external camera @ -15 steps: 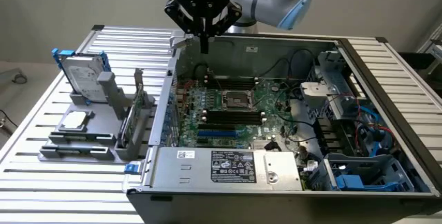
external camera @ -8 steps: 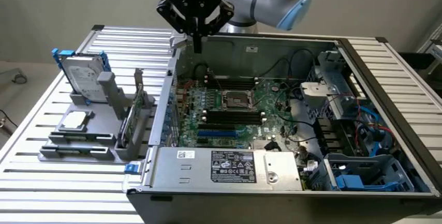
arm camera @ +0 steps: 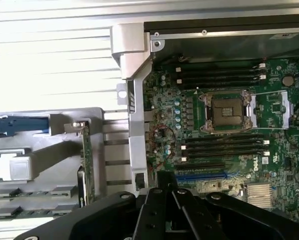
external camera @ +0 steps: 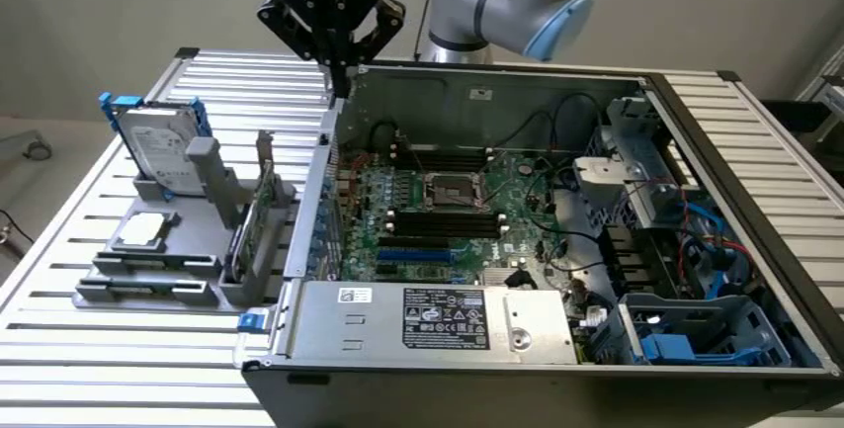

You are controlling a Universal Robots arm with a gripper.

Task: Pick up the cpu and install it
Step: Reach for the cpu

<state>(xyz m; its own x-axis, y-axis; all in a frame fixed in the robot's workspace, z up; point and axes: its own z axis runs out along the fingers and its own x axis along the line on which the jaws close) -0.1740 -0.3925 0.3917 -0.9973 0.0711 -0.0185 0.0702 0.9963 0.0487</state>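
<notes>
The cpu (external camera: 145,231), a small silver square chip, lies flat in a grey holder (external camera: 158,280) on the table, to the exterior view's left of the open computer case. In the wrist view the cpu (arm camera: 18,167) sits in the same holder. My gripper (external camera: 340,74) hangs high over the case's rear left corner, well away from the cpu, shut with nothing between its fingers. In the wrist view the gripper (arm camera: 164,176) points down beside the case wall. The empty socket (external camera: 456,191) on the motherboard stands open, and the wrist view shows this socket (arm camera: 228,111) with its metal frame lifted.
A silver hard drive in a blue frame (external camera: 158,146) stands upright behind the cpu. A green card (external camera: 259,213) stands on edge in the holder. Dark memory sticks (external camera: 446,222) flank the socket. A power supply (external camera: 429,319) and cables (external camera: 699,240) fill the case's near and right parts.
</notes>
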